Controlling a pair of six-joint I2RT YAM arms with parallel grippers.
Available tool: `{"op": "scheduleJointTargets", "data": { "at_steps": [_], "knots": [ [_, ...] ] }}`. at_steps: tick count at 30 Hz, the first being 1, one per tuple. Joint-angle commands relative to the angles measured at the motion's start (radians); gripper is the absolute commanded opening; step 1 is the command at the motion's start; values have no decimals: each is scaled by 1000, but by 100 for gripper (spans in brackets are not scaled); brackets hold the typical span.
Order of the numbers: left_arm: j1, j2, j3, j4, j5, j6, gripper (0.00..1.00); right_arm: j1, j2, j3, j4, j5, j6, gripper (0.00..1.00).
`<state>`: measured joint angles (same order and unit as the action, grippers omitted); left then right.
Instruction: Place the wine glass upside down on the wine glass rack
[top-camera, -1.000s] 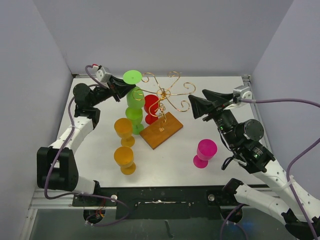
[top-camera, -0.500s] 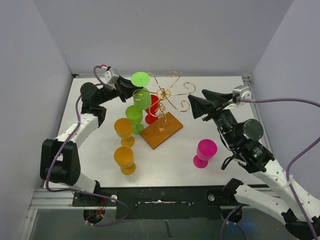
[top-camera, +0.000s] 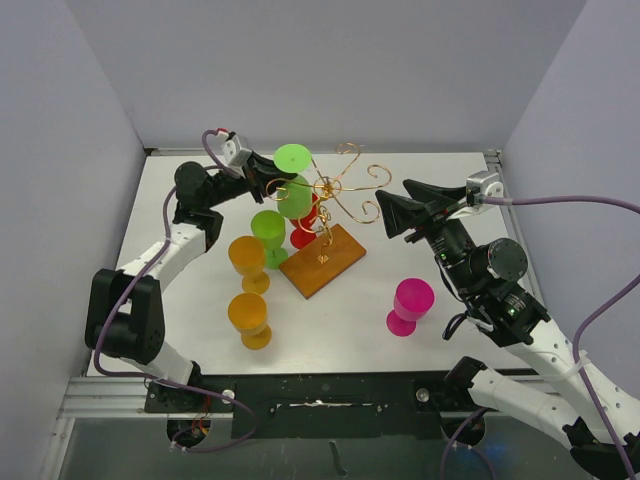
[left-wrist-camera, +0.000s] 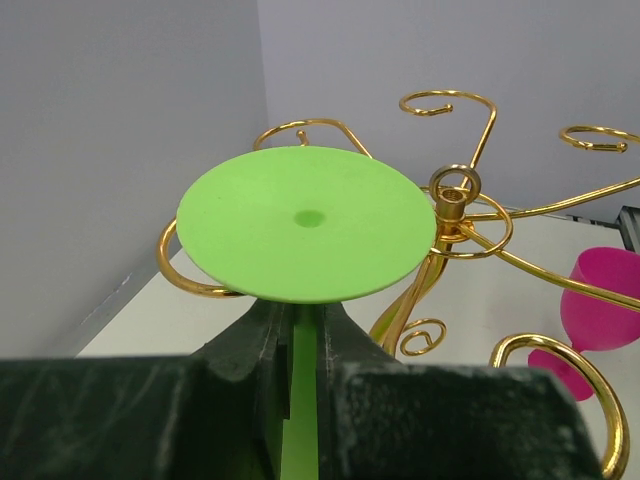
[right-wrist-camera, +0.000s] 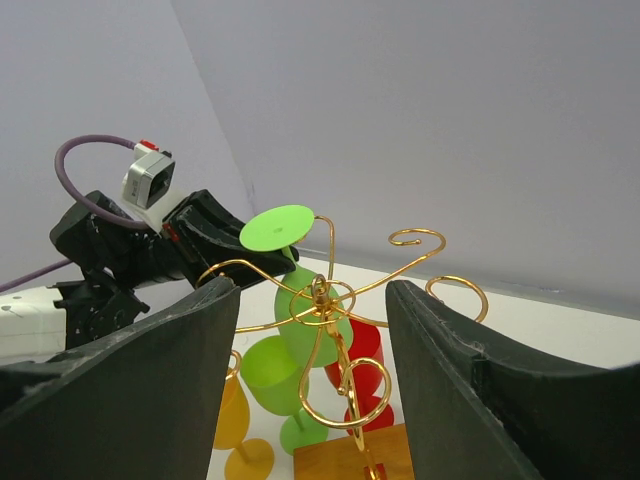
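The left gripper (top-camera: 262, 172) is clamped on the stem of a green wine glass (top-camera: 294, 196), just under the flat round foot; in the left wrist view both fingers (left-wrist-camera: 250, 345) press against the stem. The glass is inverted, with its long axis close to vertical, foot at the top facing up and bowl hanging mouth-down. It is held in the air at the left side of the wine glass rack (top-camera: 327, 187), beside the central post. From the left wrist, the foot (left-wrist-camera: 310, 222) lies over one curled gold arm, which hides whether the stem sits inside that curl. The right gripper (top-camera: 392, 205) hovers right of the rack with its fingers spread and holding nothing. On the table (top-camera: 440, 170) stand another green glass (top-camera: 268, 230), a red glass (top-camera: 303, 236), two orange glasses (top-camera: 247, 257) and a pink glass (top-camera: 412, 300), all upright.
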<state>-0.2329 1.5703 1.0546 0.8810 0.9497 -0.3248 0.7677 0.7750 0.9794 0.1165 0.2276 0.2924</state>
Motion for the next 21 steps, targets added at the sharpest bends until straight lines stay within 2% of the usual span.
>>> {"op": "scheduleJointTargets", "data": {
  "at_steps": [1,8,21],
  "knots": [
    [-33,0,65,-54,-80,91,0,8,-11,6,33,-4,3,61],
    [-48,20,77,-70,-128,99,0,9,-9,2,39,-5,6,61],
    [-68,9,61,-42,-299,80,0,9,-14,-3,41,-11,14,61]
  ]
}}
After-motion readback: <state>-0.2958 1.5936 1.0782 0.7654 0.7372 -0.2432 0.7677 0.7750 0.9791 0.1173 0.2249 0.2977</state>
